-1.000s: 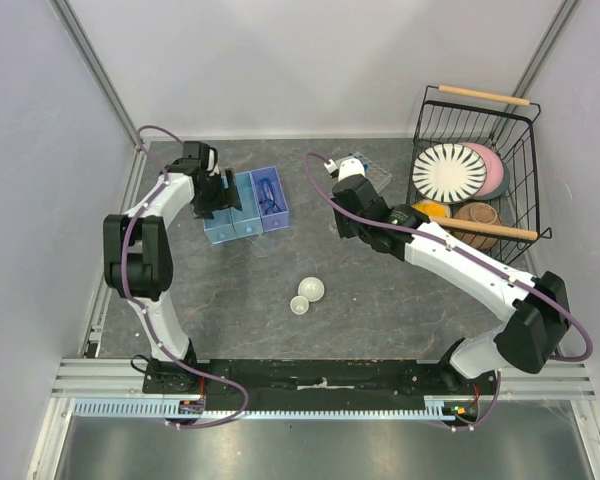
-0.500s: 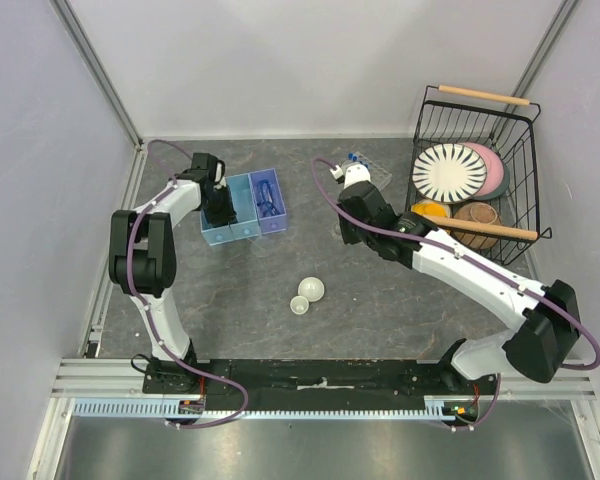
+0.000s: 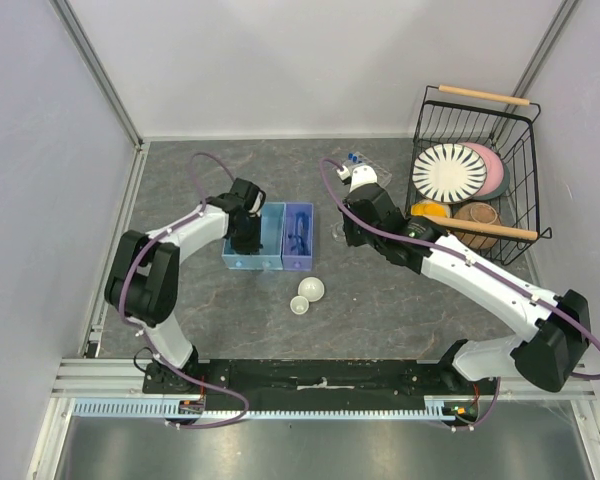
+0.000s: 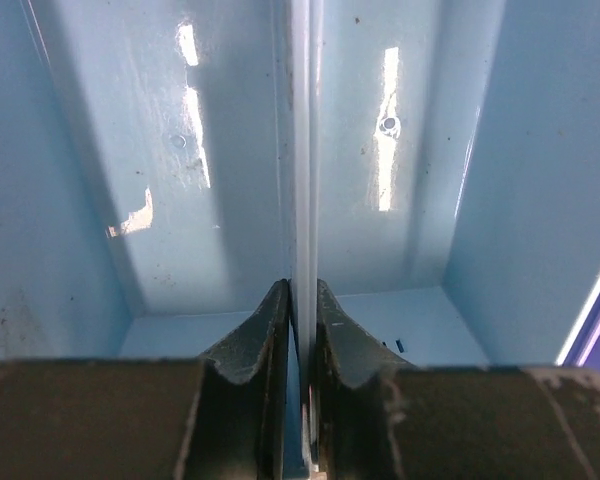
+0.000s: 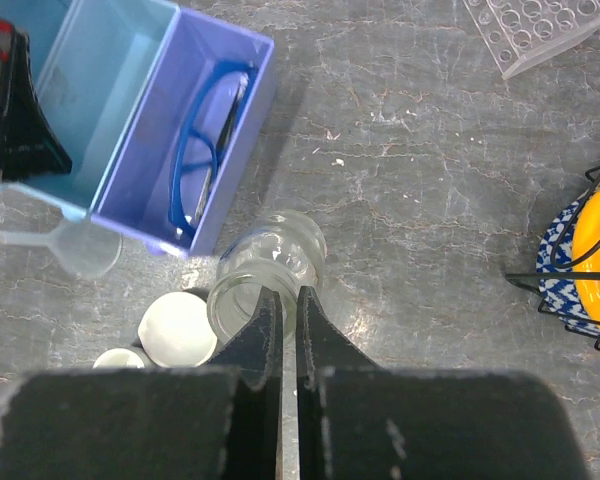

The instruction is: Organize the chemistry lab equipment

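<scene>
Nearest lie two white dishes (image 3: 311, 289). Beyond, the left gripper (image 4: 300, 294) clamps the divider of the stiff, light tray (image 3: 265, 266) holding the safety glasses (image 5: 210, 140). Just beside it, the right gripper (image 5: 289, 300) hovers closed and empty above a glass jar (image 5: 265, 262), probably fragile and slippery.

A black wire basket (image 3: 485, 95) is sitting in the far right corner of the counter (image 3: 380, 310), holding a striped plate (image 3: 450, 173) and a brown bowl (image 3: 475, 215). A blue bin (image 3: 265, 265) is standing mid-counter.
</scene>
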`<state>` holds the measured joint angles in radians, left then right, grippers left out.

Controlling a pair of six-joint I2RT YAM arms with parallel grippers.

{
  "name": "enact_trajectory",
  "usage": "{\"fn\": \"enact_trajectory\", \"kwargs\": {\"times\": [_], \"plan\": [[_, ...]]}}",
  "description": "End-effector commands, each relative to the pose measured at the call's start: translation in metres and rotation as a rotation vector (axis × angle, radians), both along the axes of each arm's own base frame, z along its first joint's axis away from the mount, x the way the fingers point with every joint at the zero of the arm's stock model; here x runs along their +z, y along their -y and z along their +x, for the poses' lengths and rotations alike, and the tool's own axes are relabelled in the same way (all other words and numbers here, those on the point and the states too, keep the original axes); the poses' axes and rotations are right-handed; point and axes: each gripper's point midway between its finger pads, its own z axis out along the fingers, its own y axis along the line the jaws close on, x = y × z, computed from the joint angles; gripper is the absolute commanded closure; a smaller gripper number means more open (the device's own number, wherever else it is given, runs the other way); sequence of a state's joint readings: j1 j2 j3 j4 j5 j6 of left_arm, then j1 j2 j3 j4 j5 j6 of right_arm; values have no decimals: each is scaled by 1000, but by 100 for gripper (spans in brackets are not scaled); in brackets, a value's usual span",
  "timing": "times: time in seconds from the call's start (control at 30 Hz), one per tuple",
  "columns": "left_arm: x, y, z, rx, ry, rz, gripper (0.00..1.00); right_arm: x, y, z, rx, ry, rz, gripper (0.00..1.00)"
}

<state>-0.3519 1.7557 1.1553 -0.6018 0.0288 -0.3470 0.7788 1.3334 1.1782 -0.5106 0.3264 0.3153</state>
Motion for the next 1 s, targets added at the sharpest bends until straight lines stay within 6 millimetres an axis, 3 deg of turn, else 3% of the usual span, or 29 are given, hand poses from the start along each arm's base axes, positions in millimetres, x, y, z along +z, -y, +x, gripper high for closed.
{"fn": "enact_trajectory", "kwargs": {"times": [0.0,0.2,0.37,0.53,0.73,0.9,0.93,0.97], "plan": [[8,12,-25,-1,13,-20,87,32,-4,-2,17,50,68,100],[8,26,-45,-48,30,-44,88,48,-18,-4,82,47,102,100],[12,44,-47,-95,47,-70,88,48,-41,-7,149,18,122,100],[15,64,-44,-151,67,-91,87,51,-51,-3,167,15,120,100],[10,78,-28,-189,79,-99,87,49,-50,0,157,16,102,100],[16,95,1,-218,114,-101,87,49,-43,4,128,31,72,100],[8,97,4,-223,96,-91,87,49,-42,4,125,35,69,100],[15,103,12,-242,116,-100,88,50,-41,4,123,36,66,100]]}}
